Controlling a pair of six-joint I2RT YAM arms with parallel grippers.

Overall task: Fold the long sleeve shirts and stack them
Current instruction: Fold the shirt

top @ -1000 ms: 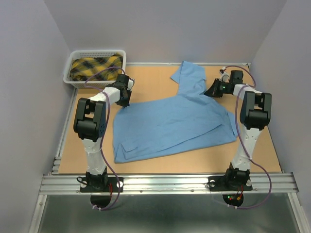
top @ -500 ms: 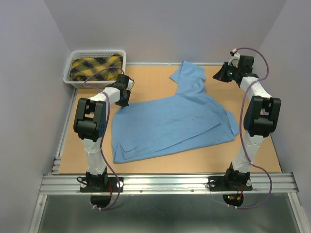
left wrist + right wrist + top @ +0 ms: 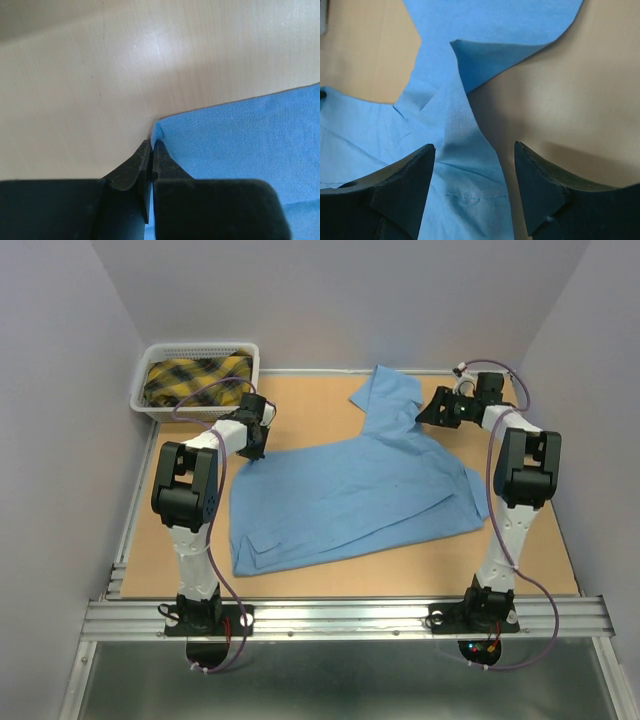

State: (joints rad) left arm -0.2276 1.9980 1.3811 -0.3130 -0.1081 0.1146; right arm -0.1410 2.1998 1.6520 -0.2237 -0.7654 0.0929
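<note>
Black right tool (image 3: 472,150) wide over shirt (image 3: 485,25)

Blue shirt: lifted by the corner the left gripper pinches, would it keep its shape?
Probably not: the blue shirt lies creased and folded over itself, so it should drape limply. It looks thin, likely light. Held by the left gripper at one corner, the rest may drag.

The left fingers (image 3: 131,171) cover the pinched corner of the shirt (image 3: 240,150); the basket (image 3: 150,408) hides part of its plaid cloth (image 3: 195,375).
</note>
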